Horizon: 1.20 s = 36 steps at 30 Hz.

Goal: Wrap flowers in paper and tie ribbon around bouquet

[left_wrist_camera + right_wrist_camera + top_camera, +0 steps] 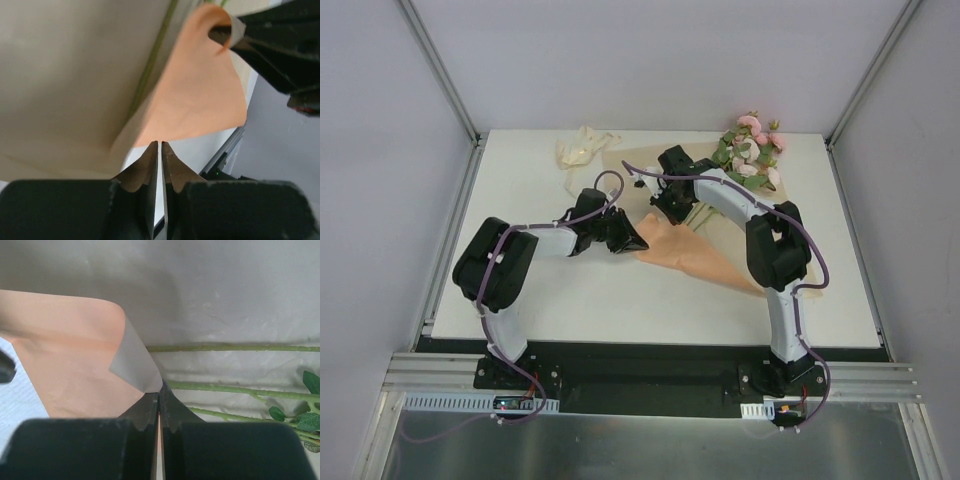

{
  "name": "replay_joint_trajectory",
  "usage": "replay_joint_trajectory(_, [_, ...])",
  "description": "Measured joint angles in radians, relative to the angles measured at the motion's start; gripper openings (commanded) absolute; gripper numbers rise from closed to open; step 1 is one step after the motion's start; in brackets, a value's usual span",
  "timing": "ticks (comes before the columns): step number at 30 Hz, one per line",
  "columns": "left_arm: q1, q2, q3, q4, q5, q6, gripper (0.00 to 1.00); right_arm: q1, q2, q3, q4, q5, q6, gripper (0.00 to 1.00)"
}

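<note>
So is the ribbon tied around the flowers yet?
No, the ribbon lies bunched at the far left, well apart from the flowers lying on the paper.

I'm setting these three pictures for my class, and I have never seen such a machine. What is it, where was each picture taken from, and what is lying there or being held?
These are two robot arms bolted at a table's near edge. The overhead picture shows both, the left arm and the right arm. The other two pictures come from a camera on each wrist, looking along its two fingers. On the white table lie a peach paper, pink flowers with their stems on it, and a cream ribbon near the far edge. The right end effector is shut on a folded paper corner. The left end effector is still closing, with another edge just beyond its fingertips.
</note>
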Motion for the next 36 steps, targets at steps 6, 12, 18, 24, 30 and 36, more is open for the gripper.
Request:
replay_joint_trajectory(6, [0.050,0.071,0.022,0.034,-0.032,-0.019,0.00,-0.002,0.000,0.000,0.000,-0.015,-0.011,0.00])
replay_joint_trajectory(12, [0.064,0.149,0.059,0.037,-0.074,-0.021,0.00,-0.003,0.000,0.002,-0.001,-0.007,0.023,0.37])
replay_joint_trajectory(18, [0.064,0.159,0.082,-0.001,-0.100,-0.022,0.00,-0.027,-0.038,0.031,-0.042,0.029,0.288,0.59])
replay_joint_trajectory(24, [0.064,0.164,0.103,-0.039,-0.102,-0.024,0.00,-0.050,-0.420,-0.314,-0.008,-0.026,0.580,0.62])
replay_joint_trajectory(30, [0.064,0.171,0.129,-0.088,-0.105,-0.043,0.00,-0.002,-0.619,-0.674,0.326,-0.251,0.898,0.19])
replay_joint_trajectory(36, [0.070,0.189,0.161,-0.134,-0.096,-0.056,0.00,-0.010,-0.478,-0.724,0.428,-0.206,0.976,0.17])
